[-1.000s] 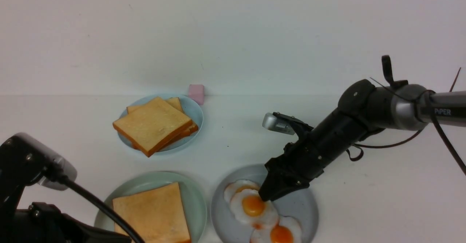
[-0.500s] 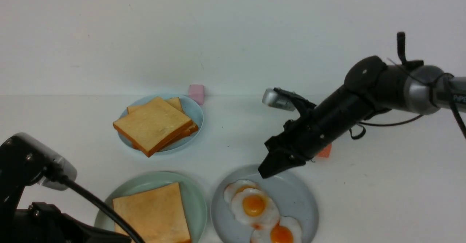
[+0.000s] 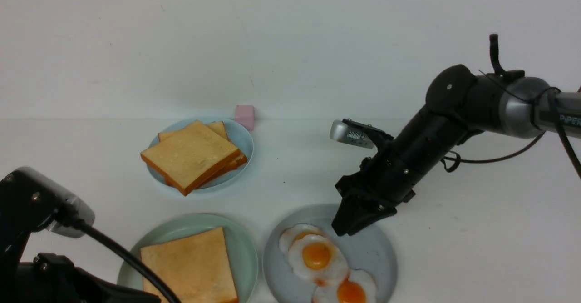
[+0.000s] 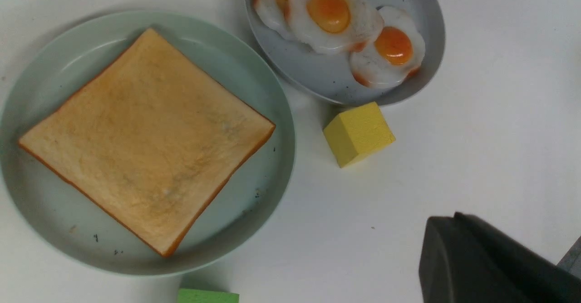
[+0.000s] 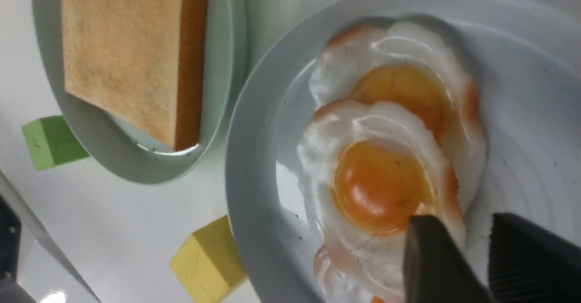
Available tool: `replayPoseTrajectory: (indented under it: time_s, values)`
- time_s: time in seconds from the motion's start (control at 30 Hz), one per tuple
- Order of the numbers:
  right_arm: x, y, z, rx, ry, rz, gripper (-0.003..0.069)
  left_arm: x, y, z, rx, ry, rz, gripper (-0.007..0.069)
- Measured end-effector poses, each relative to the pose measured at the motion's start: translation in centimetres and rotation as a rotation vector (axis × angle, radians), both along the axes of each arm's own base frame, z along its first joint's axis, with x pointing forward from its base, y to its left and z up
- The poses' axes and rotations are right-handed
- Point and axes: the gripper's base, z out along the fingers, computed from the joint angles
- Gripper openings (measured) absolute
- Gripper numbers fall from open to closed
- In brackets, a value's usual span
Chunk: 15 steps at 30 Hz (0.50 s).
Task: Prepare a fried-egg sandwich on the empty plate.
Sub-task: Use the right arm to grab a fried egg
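Right tool (image 3: 343, 230) is over the grey plate (image 3: 374, 255), tips just beside the eggs (image 3: 317, 257), jaws slightly apart, nothing held. Can't tell if it touches the plate. Left tool (image 4: 481, 266) is closed, raised at the near left. Mint plate (image 3: 245, 248) is at the desk's (image 3: 476, 230) near edge, left of the grey plate, with one toast slice (image 3: 188, 266) flat on it. Toast stack (image 3: 190, 155) sits on the blue plate (image 3: 240, 139) behind.

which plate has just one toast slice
The mint-green plate, front left: one slice. The light-blue plate behind holds a stack; the grey-blue plate holds fried eggs.
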Motion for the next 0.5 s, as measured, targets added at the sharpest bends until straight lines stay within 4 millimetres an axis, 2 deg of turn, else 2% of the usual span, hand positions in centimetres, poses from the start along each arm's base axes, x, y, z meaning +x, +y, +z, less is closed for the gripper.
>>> replayPoseTrajectory:
  time_s: [0.13, 0.23, 0.43, 0.5]
  values:
    - [0.1, 0.2, -0.5, 0.018, 0.011, 0.001, 0.0335, 0.0, 0.0, 0.0, 0.0, 0.0, 0.0, -0.0011]
    - [0.2, 0.3, -1.2, 0.03, 0.031, -0.009, 0.0344, 0.0, 0.0, 0.0, 0.0, 0.0, 0.0, -0.001]
    - [0.4, 0.4, -2.7, 0.028, 0.063, -0.019, 0.0289, 0.0, 0.0, 0.0, 0.0, 0.0, 0.0, -0.0005]
    - [0.4, 0.5, -3.0, 0.027, 0.068, -0.021, 0.0245, 0.0, 0.0, 0.0, 0.0, 0.0, 0.0, -0.0003]
